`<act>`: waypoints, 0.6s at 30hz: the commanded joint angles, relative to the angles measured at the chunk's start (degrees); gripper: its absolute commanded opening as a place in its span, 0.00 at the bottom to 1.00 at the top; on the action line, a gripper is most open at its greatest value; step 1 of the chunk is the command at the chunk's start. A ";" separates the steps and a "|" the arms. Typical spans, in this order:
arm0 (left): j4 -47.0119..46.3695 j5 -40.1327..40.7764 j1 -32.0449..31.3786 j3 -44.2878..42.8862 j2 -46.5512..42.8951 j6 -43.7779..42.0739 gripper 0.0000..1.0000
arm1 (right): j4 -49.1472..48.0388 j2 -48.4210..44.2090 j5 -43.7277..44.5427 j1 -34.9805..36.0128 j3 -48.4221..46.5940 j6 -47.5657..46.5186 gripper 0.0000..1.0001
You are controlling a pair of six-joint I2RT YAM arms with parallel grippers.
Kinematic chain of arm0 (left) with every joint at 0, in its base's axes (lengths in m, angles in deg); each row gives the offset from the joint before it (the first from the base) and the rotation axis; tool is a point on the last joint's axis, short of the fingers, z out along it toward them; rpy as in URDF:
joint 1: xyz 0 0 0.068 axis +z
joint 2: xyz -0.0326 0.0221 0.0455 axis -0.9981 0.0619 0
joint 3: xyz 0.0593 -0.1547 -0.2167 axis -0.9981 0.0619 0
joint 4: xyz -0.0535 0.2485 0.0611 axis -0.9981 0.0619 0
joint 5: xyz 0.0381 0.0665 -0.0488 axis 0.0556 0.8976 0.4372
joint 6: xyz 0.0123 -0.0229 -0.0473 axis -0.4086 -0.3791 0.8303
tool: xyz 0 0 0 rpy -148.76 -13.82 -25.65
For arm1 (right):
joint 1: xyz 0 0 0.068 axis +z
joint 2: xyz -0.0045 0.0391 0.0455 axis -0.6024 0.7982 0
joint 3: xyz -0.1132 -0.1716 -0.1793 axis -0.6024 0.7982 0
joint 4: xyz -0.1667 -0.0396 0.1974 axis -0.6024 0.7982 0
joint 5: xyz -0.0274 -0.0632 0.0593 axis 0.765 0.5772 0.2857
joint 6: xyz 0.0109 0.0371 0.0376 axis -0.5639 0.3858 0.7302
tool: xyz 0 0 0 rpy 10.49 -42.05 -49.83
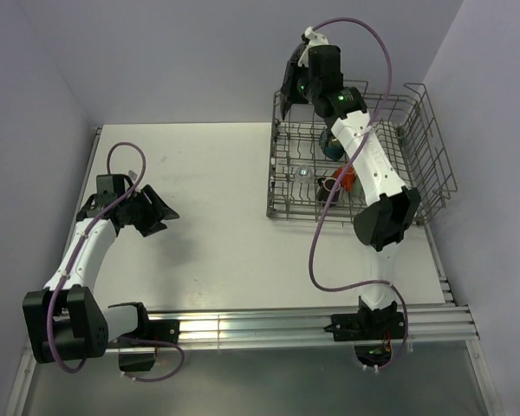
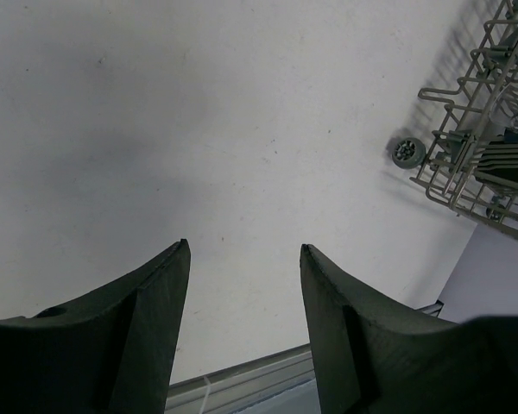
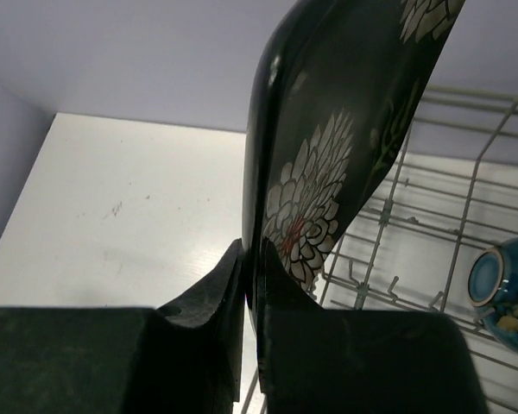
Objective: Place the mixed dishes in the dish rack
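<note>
Toward the left edge of the tabletop [image 1: 217,191], the left end effector [image 1: 153,212] hung low over bare white surface with its two dark fingers spread apart and nothing between them, as the left wrist view confirmed [image 2: 244,246]. That view also caught the near-left corner of the dish rack [image 2: 492,129] off to its right, with a small round wheel [image 2: 407,153] at the rack's foot resting on the tabletop. The dish rack [image 1: 433,147] sat in the far-right part of the tabletop, close to the right edge. Inside it stood the small clear glass [image 1: 305,171] toward the left side, the dark brown mug [image 1: 325,186] just right of it, the small orange mug [image 1: 345,178] beside that, and the dark-blue bowl [image 1: 332,147] farther back. Over the rack's far-left corner, the right end effector [image 1: 295,87] was clamped on the dark square plate [image 1: 286,87] - in the right wrist view the fingers [image 3: 216,293] pinched the plate's lower rim, the plate [image 3: 328,155] standing on edge and tilted slightly, its white flowers facing right toward the wires and the bowl [image 3: 505,293]. Whether the plate touched the rack could not be told.
</note>
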 commanded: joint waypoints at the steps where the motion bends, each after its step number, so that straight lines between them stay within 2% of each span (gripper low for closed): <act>1: -3.15 -2.53 -0.27 0.83 0.24 -1.36 0.59 | -6.57 1.51 -10.64 -4.02 -6.94 2.89 0.00; 7: -5.17 -3.50 -0.27 1.54 2.35 -1.36 0.59 | -5.94 1.52 -12.68 -7.63 -1.24 3.24 0.00; 18: -8.60 -5.26 -0.27 3.12 5.95 0.05 0.59 | -1.90 1.34 -16.80 -10.00 1.66 2.36 0.00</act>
